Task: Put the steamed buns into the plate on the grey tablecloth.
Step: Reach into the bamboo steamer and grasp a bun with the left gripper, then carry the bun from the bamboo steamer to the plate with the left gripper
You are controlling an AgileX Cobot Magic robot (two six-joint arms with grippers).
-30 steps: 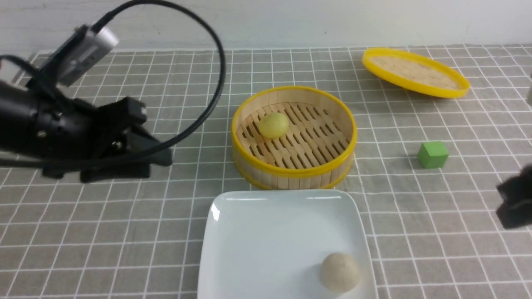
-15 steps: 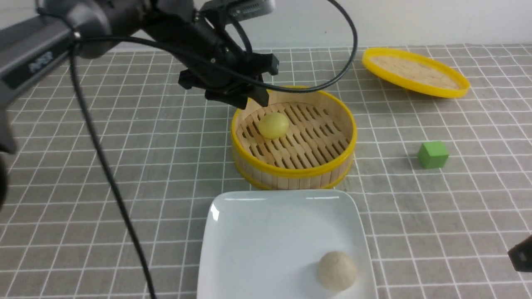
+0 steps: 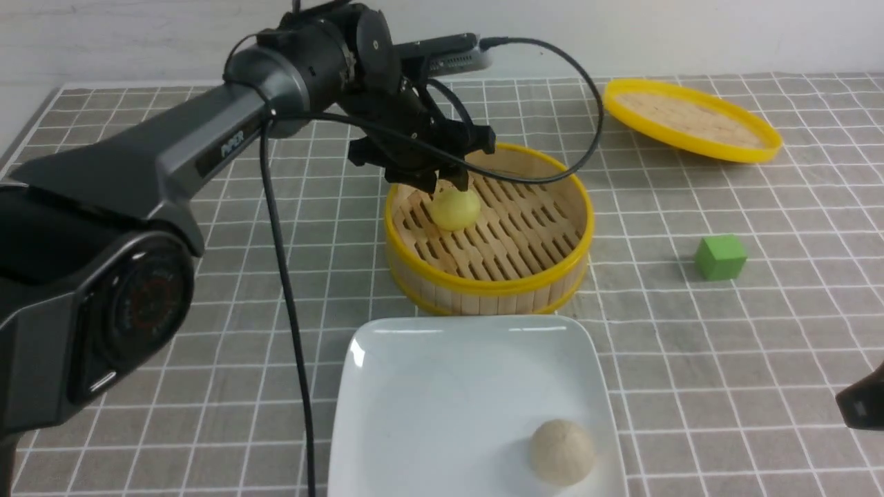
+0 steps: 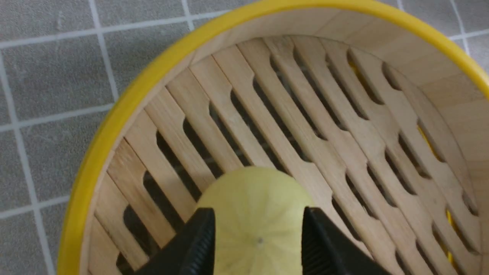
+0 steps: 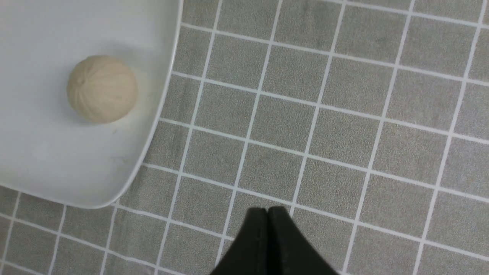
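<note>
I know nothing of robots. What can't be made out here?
Whether the left pincer squeezes or just straddles the pale yellow round steamed bun: the left wrist view's edge cuts off its black fingers, and in the front view it covers the bun's top.
The right pincer: the front view's right edge cuts off nearly all of it.
The glossy white square plate: its near side runs off the front view's bottom edge.

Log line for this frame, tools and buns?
left tool: open, astride yellow bun in steamer | right tool: shut, empty | beige bun: on plate
</note>
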